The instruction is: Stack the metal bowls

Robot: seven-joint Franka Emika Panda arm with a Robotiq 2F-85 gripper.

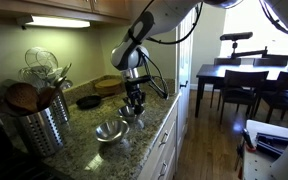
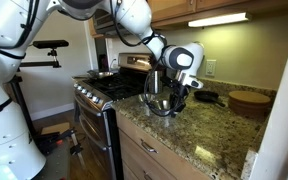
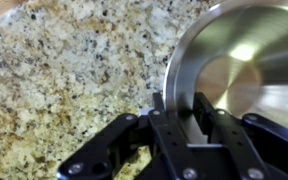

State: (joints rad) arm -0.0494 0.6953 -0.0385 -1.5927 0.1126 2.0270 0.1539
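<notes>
My gripper (image 3: 179,118) is closing on the rim of one metal bowl (image 3: 234,70), with a finger on each side of the rim. In the wrist view the bowl's shiny inside fills the right side, above the speckled granite counter (image 3: 64,70). In both exterior views this bowl (image 2: 158,95) still rests on the counter. The second metal bowl (image 1: 109,130) sits upright on the counter, close in front of the gripper. I cannot tell whether the two bowls touch.
A tall perforated steel canister (image 1: 39,125) with utensils stands on the counter. A small black pan (image 1: 88,101) (image 2: 206,97) and a round brown container lie toward the wall. A stove (image 2: 109,88) adjoins the counter. A dining table (image 1: 244,72) stands beyond.
</notes>
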